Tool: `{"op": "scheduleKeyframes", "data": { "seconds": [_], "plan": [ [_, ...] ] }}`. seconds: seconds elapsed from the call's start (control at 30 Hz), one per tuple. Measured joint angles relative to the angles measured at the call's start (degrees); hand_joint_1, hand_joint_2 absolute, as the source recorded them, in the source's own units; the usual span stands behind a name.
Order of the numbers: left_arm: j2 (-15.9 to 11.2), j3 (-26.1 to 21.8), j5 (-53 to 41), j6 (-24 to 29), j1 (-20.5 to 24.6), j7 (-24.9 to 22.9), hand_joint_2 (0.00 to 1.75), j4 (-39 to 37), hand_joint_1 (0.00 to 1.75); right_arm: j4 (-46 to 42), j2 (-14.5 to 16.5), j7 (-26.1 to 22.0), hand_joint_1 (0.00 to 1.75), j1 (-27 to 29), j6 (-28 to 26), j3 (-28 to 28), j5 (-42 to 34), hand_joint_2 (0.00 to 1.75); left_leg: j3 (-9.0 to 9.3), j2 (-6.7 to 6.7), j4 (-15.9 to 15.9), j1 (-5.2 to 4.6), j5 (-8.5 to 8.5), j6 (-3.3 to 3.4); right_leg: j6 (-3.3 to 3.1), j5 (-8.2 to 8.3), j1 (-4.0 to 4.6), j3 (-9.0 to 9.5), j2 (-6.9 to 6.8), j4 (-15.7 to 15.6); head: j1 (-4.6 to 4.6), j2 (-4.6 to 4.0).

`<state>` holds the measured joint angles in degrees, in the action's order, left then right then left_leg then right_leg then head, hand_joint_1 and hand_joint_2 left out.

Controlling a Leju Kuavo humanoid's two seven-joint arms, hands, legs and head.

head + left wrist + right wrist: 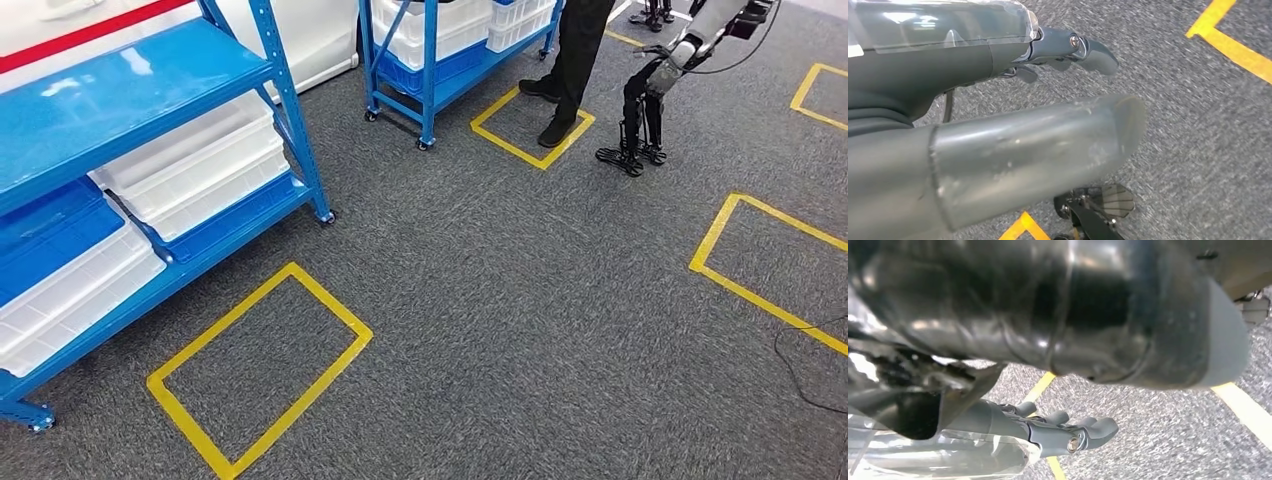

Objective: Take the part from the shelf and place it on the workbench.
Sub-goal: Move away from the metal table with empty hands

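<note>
Grey carpet (pixel 520 300) lies under me, and both my hands hang over it holding nothing: my left hand (pixel 998 145) shows its fingers (pixel 1088 50) stretched out and apart from the thick thumb, and my right hand (pixel 1058 432) likewise has its fingers (pixel 1098 427) extended and loose, closed on nothing. Nearest the blue shelf (pixel 150 140) on the carpet is a yellow taped rectangle (pixel 260 365), just in front of its lower tier. On that shelf, white bins (pixel 200 165) sit stacked on the low tier beside a blue bin (pixel 50 230); I cannot tell which of them holds the part. Past the shelf stands a second blue rack (pixel 430 60) with more white bins, and beside it a person (pixel 575 70) in dark trousers stands on another yellow square (pixel 530 125). Farther still from the shelf stands another robot (pixel 655 100).
</note>
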<state>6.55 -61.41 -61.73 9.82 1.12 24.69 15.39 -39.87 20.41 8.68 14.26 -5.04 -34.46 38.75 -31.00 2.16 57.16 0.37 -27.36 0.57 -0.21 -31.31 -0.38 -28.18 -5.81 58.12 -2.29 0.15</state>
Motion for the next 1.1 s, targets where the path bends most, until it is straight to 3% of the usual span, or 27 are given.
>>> {"op": "scheduleKeyframes", "data": {
  "seconds": [0.03,0.1,0.17,0.2,0.23,0.27,0.33,0.4,0.47,0.5,0.57,0.63,0.7,0.73,0.77,0.8,0.87,0.93,1.0,1.07,1.1],
  "plan": [
    [0.0,0.0,0.0,-0.1,0.0,0.0,0.00,0.0,0.00,-0.1,0.0,-0.1,0.00,0.0,0.2,0.0,0.2,0.00,0.14,-0.53,-0.2,0.13,0.17,0.43,0.25,-0.98,-0.11,-0.39,1.24,1.3,0.00,0.00],
    [0.0,0.0,0.0,-0.2,0.1,0.0,0.00,0.0,0.00,-0.3,0.0,-0.1,0.00,0.1,0.7,0.0,0.7,0.00,0.24,-1.60,-0.4,0.23,0.40,1.04,0.50,-4.54,-0.30,-3.17,4.38,7.4,-0.02,0.00],
    [0.0,0.0,-0.1,-0.3,0.2,0.0,0.00,0.0,0.00,-0.4,-0.1,-0.1,0.00,0.1,1.2,-0.3,1.3,0.00,0.20,-2.92,-0.4,0.12,0.40,1.30,0.49,-7.40,-0.32,-7.07,5.48,14.8,-0.01,0.00],
    [0.0,0.0,-0.1,-0.3,0.2,-0.1,0.00,0.0,0.00,-0.4,-0.1,-0.1,0.00,0.1,1.3,-0.4,1.5,0.00,0.25,-3.68,-0.4,0.06,0.37,1.35,0.44,-7.24,-0.32,-8.14,5.57,16.3,-0.01,0.00],
    [0.0,-0.1,-0.1,-0.4,0.2,-0.1,0.00,0.0,0.00,-0.4,-0.2,-0.1,0.00,0.1,1.5,-0.5,1.6,0.00,0.37,-4.50,-0.3,0.02,0.33,1.32,0.33,-5.86,-0.32,-8.20,5.68,15.7,-0.01,0.00],
    [0.0,-0.1,-0.1,-0.4,0.2,-0.1,0.00,0.0,0.00,-0.5,-0.2,-0.1,0.00,0.1,1.6,-0.6,1.7,0.00,0.54,-5.34,-0.3,-0.01,0.25,1.25,0.13,-3.50,-0.32,-7.25,6.04,12.8,-0.01,0.00],
    [0.1,-0.1,-0.1,-0.4,0.2,-0.2,0.00,0.0,0.00,-0.6,-0.3,-0.1,0.00,0.2,1.6,-0.8,1.8,0.00,0.69,-6.89,-0.1,-0.03,0.04,1.00,-0.39,0.92,-0.32,-4.36,8.55,5.1,-0.01,0.00],
    [0.3,-0.1,-0.2,-0.5,0.3,-0.2,0.00,0.0,0.00,-0.6,-0.3,-0.2,0.00,0.2,1.7,-1.1,2.0,0.00,0.44,-8.17,0.0,0.02,-0.07,0.51,-0.67,2.41,-0.25,-2.91,10.57,1.0,-0.01,0.00],
    [0.3,-0.2,-0.3,-0.5,0.1,-0.2,0.00,0.0,0.00,-0.7,-0.3,-0.3,0.00,0.1,1.8,-1.2,2.2,0.00,0.05,-9.42,0.0,0.16,0.02,-0.29,-0.87,2.39,-0.18,-2.71,9.94,0.5,-0.01,0.00],
    [0.3,-0.3,-0.4,-0.5,0.0,-0.3,0.00,0.0,0.00,-0.7,-0.3,-0.4,0.00,0.1,1.9,-1.2,2.3,0.00,-0.08,-9.35,0.1,0.23,-0.11,-0.66,-1.11,2.49,-0.25,-2.52,9.27,0.2,-0.01,0.00],
    [0.3,-0.4,-0.6,-0.6,-0.1,-0.3,0.00,0.0,0.00,-0.7,-0.2,-0.4,0.00,0.2,1.9,-1.2,2.4,0.00,-1.25,-7.04,2.6,0.14,-1.84,-1.27,-1.78,2.67,-0.51,-2.07,7.75,-0.6,0.02,0.00],
    [0.2,-0.4,-0.7,-0.7,0.1,-0.4,0.00,0.0,0.00,-0.8,-0.2,-0.4,0.00,0.3,2.0,-1.3,2.5,0.00,-4.60,-3.86,9.4,0.25,-5.50,-1.81,-2.24,2.55,-0.43,-1.82,6.01,-0.8,0.02,0.00],
    [0.2,-0.4,-0.8,-0.7,0.1,-0.5,0.00,0.0,0.00,-0.8,-0.2,-0.3,0.00,0.4,2.2,-1.3,2.6,0.00,-7.90,-2.78,15.8,0.51,-7.65,-2.33,-2.31,2.27,-0.36,-1.71,4.21,-0.8,0.01,0.00],
    [0.2,-0.5,-0.9,-0.8,0.1,-0.6,0.00,0.0,0.00,-0.8,-0.2,-0.3,0.00,0.4,2.3,-1.3,2.6,0.00,-8.18,-2.54,16.3,0.65,-7.12,-2.51,-2.25,2.11,-0.37,-1.58,3.42,-0.7,0.02,0.00],
    [0.2,-0.6,-1.0,-0.8,-0.1,-0.6,0.00,0.0,0.00,-0.8,-0.2,-0.3,0.00,0.4,2.5,-1.3,2.6,0.00,-7.23,-2.23,14.4,0.77,-5.55,-2.62,-2.13,1.93,-0.40,-1.36,2.73,-0.7,0.02,0.00],
    [0.1,-0.7,-1.1,-0.8,-0.2,-0.7,0.00,0.0,0.00,-0.8,-0.2,-0.2,0.00,0.4,2.6,-1.3,2.6,0.00,-5.25,-1.56,10.6,0.86,-3.38,-2.63,-1.95,1.71,-0.42,-1.05,2.09,-0.7,0.02,0.00],
    [0.1,-0.9,-1.3,-0.9,-0.1,-0.7,0.00,0.1,0.00,-0.8,-0.2,0.0,0.00,0.4,2.7,-1.3,2.5,0.00,-1.32,0.55,2.9,0.65,-0.38,-2.14,-1.36,1.20,-0.21,-0.42,0.95,-0.7,0.01,0.00],
    [0.1,-1.1,-1.7,-1.0,-0.1,-0.7,0.00,0.2,0.00,-0.8,-0.2,0.1,0.00,0.3,2.6,-1.3,2.4,0.00,-0.10,1.27,0.2,0.28,0.21,-1.31,-0.73,0.90,0.03,-0.07,0.03,-0.6,0.01,0.00],
    [0.0,-1.3,-2.1,-1.2,-0.3,-0.6,0.00,0.2,0.00,-0.7,-0.2,0.0,0.00,-0.4,2.5,-1.5,2.5,0.00,-0.26,0.21,0.0,0.27,0.42,-0.53,-0.15,0.72,-0.01,0.15,-0.46,-0.6,0.02,0.00],
    [0.0,-1.3,-2.5,-1.3,-0.3,-0.6,0.00,0.2,0.00,0.4,-0.6,-0.7,0.00,-1.5,2.1,-2.1,3.1,0.00,-0.05,-0.67,-0.6,0.49,0.78,0.32,0.40,-0.87,-0.21,-0.53,1.50,1.3,0.01,0.00],
    [0.0,-1.3,-2.6,-1.4,-0.2,-0.5,0.00,0.2,0.00,1.3,-0.8,-1.3,0.00,-2.1,1.8,-2.6,3.4,0.00,0.07,-1.15,-0.8,0.62,0.95,0.70,0.59,-2.56,-0.33,-1.79,3.05,4.1,0.01,0.00]
  ]
}}
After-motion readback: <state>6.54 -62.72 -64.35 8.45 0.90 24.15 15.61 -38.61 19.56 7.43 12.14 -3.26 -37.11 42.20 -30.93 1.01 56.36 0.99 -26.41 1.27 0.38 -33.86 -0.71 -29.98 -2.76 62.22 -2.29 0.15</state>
